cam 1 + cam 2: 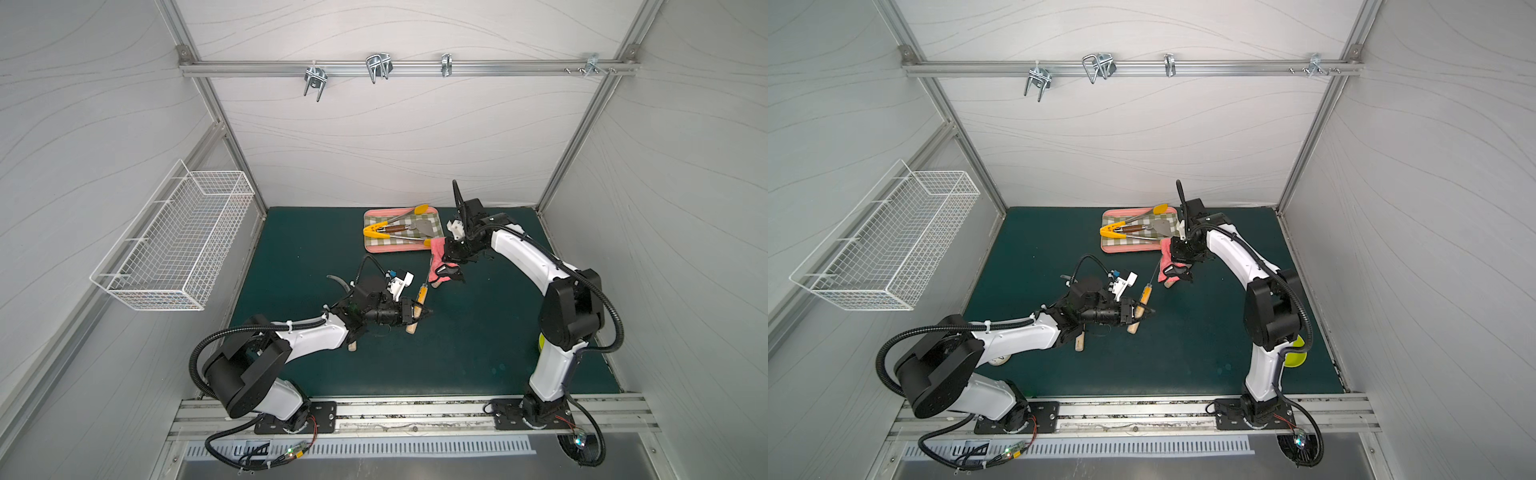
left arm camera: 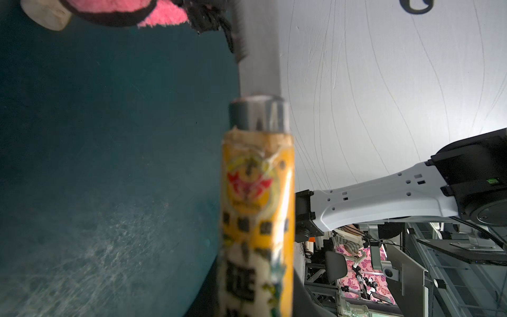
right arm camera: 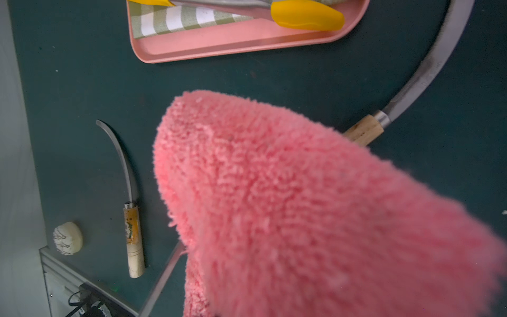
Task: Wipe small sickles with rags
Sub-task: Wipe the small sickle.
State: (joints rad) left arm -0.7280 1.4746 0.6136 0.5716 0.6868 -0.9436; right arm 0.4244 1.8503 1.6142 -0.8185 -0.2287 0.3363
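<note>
My left gripper (image 1: 417, 311) is shut on the wooden handle of a small sickle (image 1: 422, 293) with an orange label (image 2: 258, 205). Its thin blade (image 3: 164, 274) runs up under the pink fuzzy rag (image 1: 436, 253). My right gripper (image 1: 448, 259) is shut on that rag, which fills the right wrist view (image 3: 301, 205) and hides the jaws. A second sickle (image 3: 133, 233) lies flat on the mat, mostly under my left arm in both top views. The third sickle's handle (image 3: 362, 133) pokes out from beneath the rag, its blade curving away.
A pink-rimmed checked tray (image 1: 374, 249) at the back holds yellow-tipped tongs (image 1: 382, 230) and a small spatula (image 1: 411, 227). A white wire basket (image 1: 174, 245) hangs on the left wall. A white round lump (image 3: 67, 238) sits near the left arm's base.
</note>
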